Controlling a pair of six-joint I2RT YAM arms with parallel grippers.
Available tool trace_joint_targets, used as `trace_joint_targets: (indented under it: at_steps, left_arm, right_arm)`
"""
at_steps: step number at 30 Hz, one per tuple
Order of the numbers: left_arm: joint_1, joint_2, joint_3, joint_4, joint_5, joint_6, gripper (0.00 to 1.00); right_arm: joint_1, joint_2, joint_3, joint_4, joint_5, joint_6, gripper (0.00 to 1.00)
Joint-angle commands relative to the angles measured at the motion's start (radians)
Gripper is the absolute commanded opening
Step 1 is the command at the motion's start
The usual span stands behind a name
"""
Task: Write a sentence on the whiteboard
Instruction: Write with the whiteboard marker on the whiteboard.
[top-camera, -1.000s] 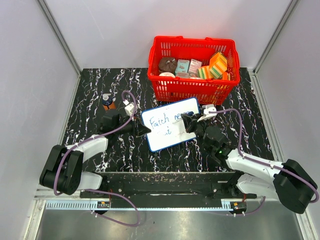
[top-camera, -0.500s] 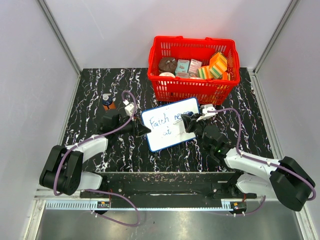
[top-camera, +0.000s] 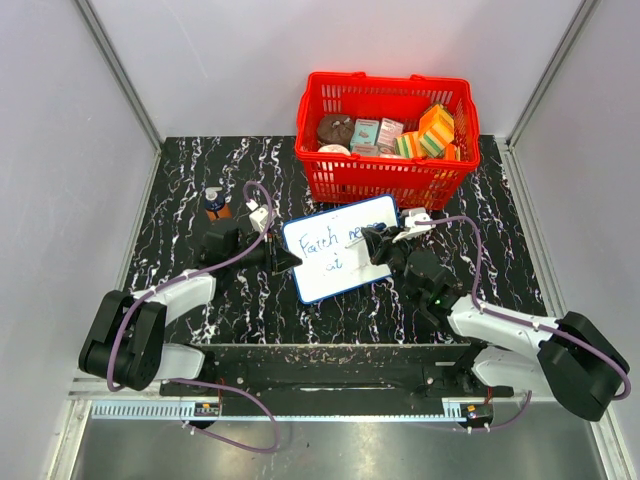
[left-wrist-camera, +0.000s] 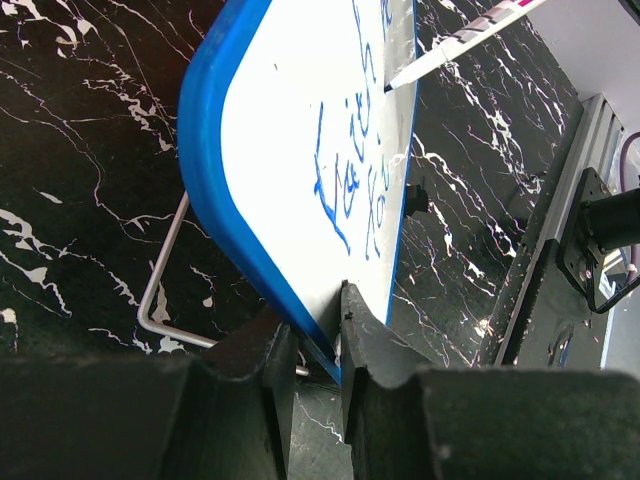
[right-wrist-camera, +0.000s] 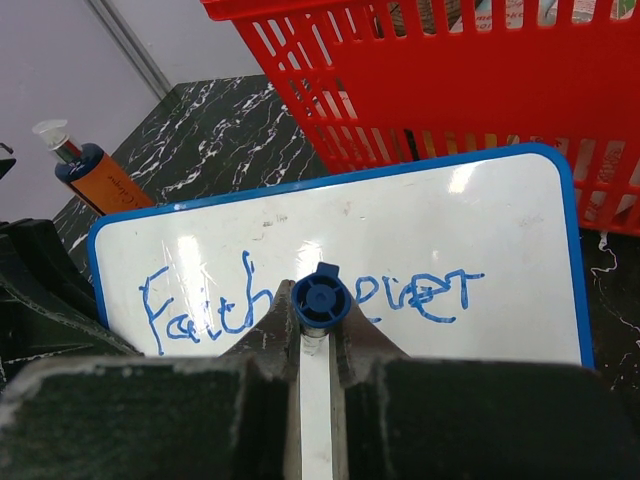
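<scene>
on your tabletop (top-camera: 200, 180), the red basket (top-camera: 385, 185) sits at the far edge. the whiteboard (top-camera: 335, 283) leans just in front of it. your left gripper (left-wrist-camera: 318, 330) pinches the board's left edge. your right gripper (right-wrist-camera: 318, 335) pinches a marker (right-wrist-camera: 320, 297). the sentence (right-wrist-camera: 200, 310) reads "faith never" so far, with a second line just begun.

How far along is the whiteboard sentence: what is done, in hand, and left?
Done: "Faith never" stands as the top line on the whiteboard. In hand: left gripper clamps the board's edge; right gripper holds the marker at the second line, a few letters in. Left: finishing that line.
</scene>
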Motion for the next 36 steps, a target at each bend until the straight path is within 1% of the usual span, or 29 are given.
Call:
trace_joint_targets:
  at_steps: [1,36]
  left_arm:
    - [0.004,-0.010,0.010,0.006,-0.112,0.138,0.00]
    - [0.005,-0.006,0.010,0.006,-0.112,0.140,0.00]
  right_arm:
    - [-0.008,0.011,0.011,0.035,-0.012,0.015,0.00]
    - [-0.008,-0.051,-0.102,-0.014,-0.063,0.090,0.00]
